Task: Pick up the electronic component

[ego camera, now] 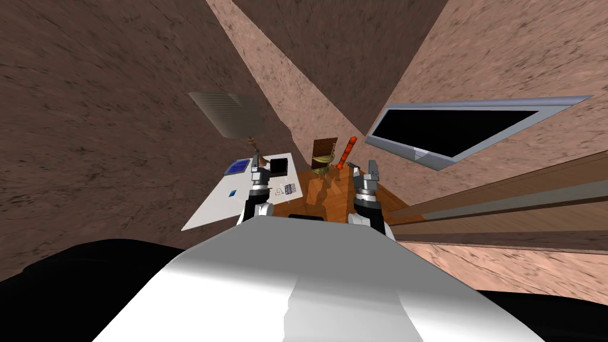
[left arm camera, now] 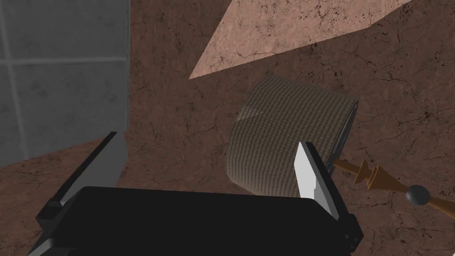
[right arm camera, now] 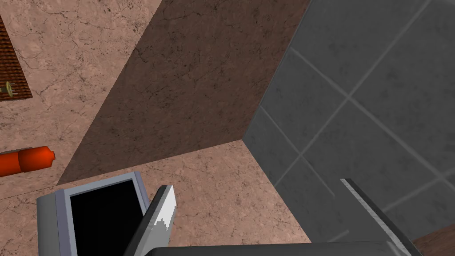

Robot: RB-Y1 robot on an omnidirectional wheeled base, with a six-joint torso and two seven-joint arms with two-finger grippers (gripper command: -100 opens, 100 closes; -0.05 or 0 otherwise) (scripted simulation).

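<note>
Jaws on the left gripper (left arm camera: 207,140) and right gripper (right arm camera: 258,183) are wide open and empty, so nothing is done yet: the little grey part (ego camera: 290,189), likely the one to grab, lies on the white table (ego camera: 208,214), just right of the left gripper.

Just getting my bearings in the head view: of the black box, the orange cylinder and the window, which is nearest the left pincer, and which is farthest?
1. Black box: on the white table, right beside the left pincer.
2. Orange cylinder: farther off to the right.
3. Window: on the wall, farthest right.
</note>
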